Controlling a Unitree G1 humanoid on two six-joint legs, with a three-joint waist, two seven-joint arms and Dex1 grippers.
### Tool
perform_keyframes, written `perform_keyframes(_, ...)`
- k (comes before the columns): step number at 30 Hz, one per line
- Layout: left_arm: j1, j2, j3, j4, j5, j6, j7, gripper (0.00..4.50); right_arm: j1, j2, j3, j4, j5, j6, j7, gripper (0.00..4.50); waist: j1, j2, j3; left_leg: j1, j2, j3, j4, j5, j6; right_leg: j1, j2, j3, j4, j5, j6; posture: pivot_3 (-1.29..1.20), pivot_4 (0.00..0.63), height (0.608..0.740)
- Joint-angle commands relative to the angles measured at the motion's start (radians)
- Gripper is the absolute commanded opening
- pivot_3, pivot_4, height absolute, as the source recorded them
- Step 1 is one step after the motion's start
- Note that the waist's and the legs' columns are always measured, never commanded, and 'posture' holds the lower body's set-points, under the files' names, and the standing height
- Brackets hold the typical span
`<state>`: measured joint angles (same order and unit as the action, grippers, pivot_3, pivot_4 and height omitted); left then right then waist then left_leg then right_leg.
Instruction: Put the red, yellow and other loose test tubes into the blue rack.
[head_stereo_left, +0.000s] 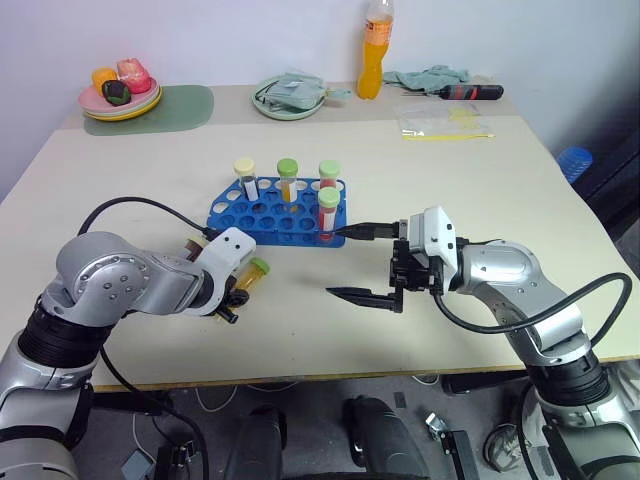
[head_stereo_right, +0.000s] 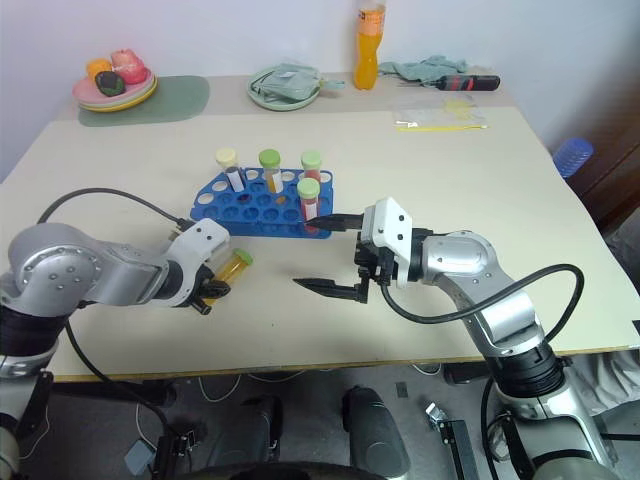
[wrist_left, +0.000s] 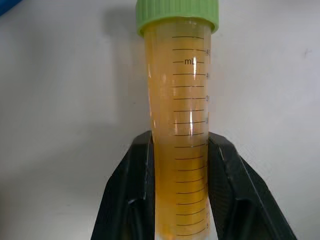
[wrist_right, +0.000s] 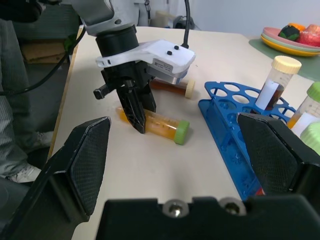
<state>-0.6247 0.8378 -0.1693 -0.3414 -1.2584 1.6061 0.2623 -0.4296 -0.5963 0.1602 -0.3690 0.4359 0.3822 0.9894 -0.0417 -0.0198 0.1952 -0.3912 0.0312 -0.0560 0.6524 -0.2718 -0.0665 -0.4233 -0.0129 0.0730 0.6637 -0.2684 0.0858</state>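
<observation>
The left gripper (wrist_right: 136, 107) has its black fingers closed on a green-capped tube of amber liquid (wrist_left: 180, 125) lying flat on the table (head_stereo_left: 450, 190), at seven o'clock from the blue rack (head_stereo_left: 232, 212). The right gripper (head_stereo_left: 368, 262) hangs wide open and empty at four o'clock from the rack. The grip looks low on the tube's body, so lifting could let the capped end swing or slip. The rack holds four capped tubes upright. Another, dark red-brown tube with a cream cap (wrist_right: 172, 86) lies loose beside the left gripper.
</observation>
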Motion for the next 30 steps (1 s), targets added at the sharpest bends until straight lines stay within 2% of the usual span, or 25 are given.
perform_keyframes(1,0.021,0.023,0.111,-0.119,0.024,-0.012,-0.028,0.80,-0.006,0.008,-0.011,-0.042,0.014,0.000,-0.008,4.50,-0.002,0.000,0.000,0.000,0.000,0.000,0.000,0.000,0.000,0.000,0.000,0.000,0.000,0.000,0.000,0.00,0.150,0.740)
perform_keyframes(6,0.207,0.130,0.277,-0.386,0.330,-0.497,-0.288,0.80,0.031,0.011,-0.022,-0.046,0.023,0.020,-0.027,4.50,-0.001,0.000,0.000,0.000,0.000,0.001,-0.002,0.001,-0.003,-0.001,0.000,0.000,0.000,0.000,-0.001,0.00,0.150,0.740)
perform_keyframes(8,0.275,0.109,0.313,-0.400,0.426,-0.661,-0.367,0.80,0.045,0.019,-0.022,-0.030,0.015,0.020,-0.039,4.50,0.001,0.000,0.000,0.000,0.000,0.001,-0.003,0.002,-0.004,-0.001,0.000,0.000,-0.001,0.000,-0.001,0.00,0.150,0.740)
perform_keyframes(11,0.285,-0.032,0.272,-0.329,0.572,-0.833,-0.335,0.80,0.054,0.035,-0.022,-0.012,0.009,0.021,-0.059,4.50,0.012,0.000,0.000,0.000,0.000,0.002,-0.002,0.002,-0.004,0.000,-0.001,0.000,-0.001,0.000,-0.001,0.00,0.150,0.740)
perform_keyframes(14,0.260,-0.247,0.106,-0.169,0.873,-1.084,-0.197,0.80,0.050,0.068,-0.018,0.005,0.002,0.022,-0.094,4.50,0.027,0.000,-0.001,0.001,-0.001,0.002,0.000,0.002,-0.004,0.002,-0.001,0.000,-0.002,0.000,0.000,0.00,0.150,0.740)
perform_keyframes(17,0.260,-0.371,-0.005,-0.039,1.093,-1.286,-0.145,0.80,0.045,0.086,-0.015,-0.002,0.000,0.027,-0.113,4.50,0.029,0.000,-0.001,0.000,-0.001,0.002,0.000,0.002,-0.004,0.002,0.000,0.000,-0.004,0.000,0.000,0.00,0.150,0.740)
perform_keyframes(22,0.245,-0.549,-0.045,0.171,1.212,-1.517,-0.147,0.80,0.038,0.102,-0.014,-0.020,0.003,0.045,-0.146,4.50,0.028,0.000,-0.001,0.000,0.000,0.002,-0.001,0.002,-0.003,0.002,-0.001,0.000,-0.004,0.000,0.000,0.00,0.150,0.740)
perform_keyframes(30,0.249,-0.642,-0.027,0.323,1.244,-1.660,-0.252,0.80,0.042,0.095,-0.023,-0.044,0.003,0.065,-0.172,4.50,0.028,0.000,-0.001,0.000,0.000,0.002,0.000,0.002,-0.003,0.002,0.000,0.000,-0.002,0.000,0.000,0.00,0.150,0.740)
